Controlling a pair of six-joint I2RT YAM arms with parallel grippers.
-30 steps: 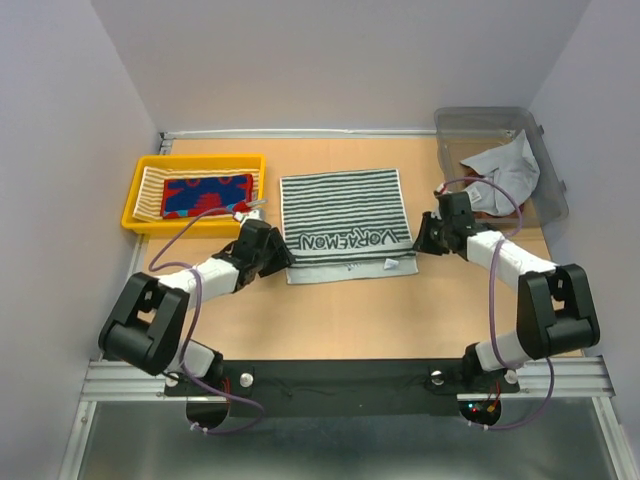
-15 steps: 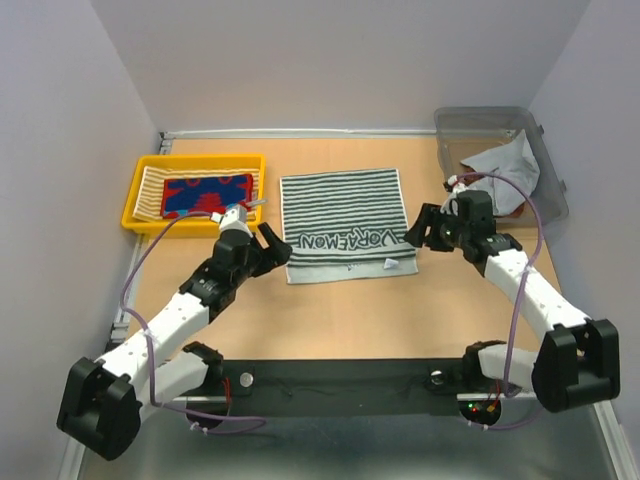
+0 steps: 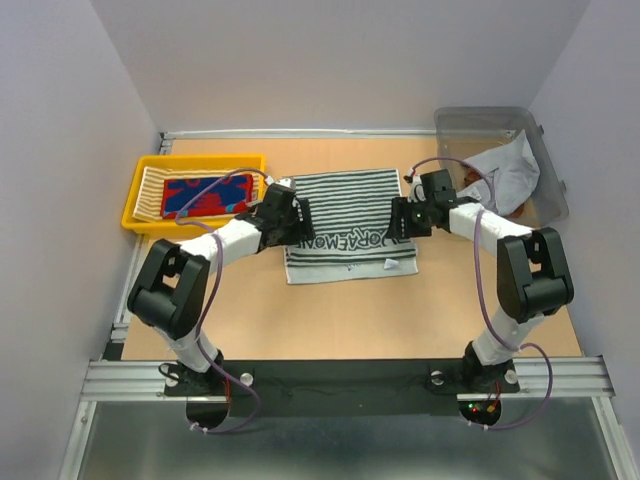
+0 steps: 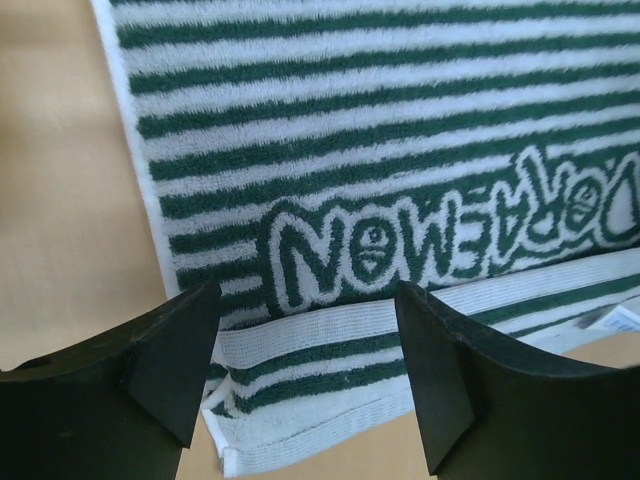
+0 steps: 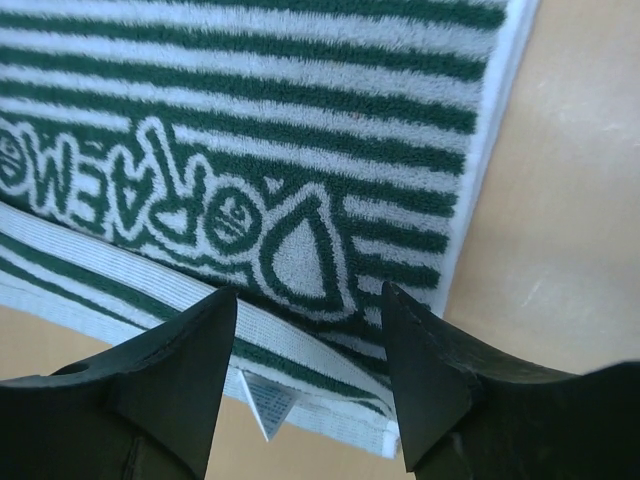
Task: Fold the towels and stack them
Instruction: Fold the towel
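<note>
Top external view: the green-white striped towel lies on the tabletop. The left end effector sits over its left edge and the right end effector over its right edge. Both stand spread, pinching nothing.

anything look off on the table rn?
Minor only. The striped towel is folded unevenly. Along its near edge a lower layer sticks out past the lettered edge, and a label tag pokes out near the right corner. A grey towel lies crumpled in the clear bin at far right, unfolded.
</note>
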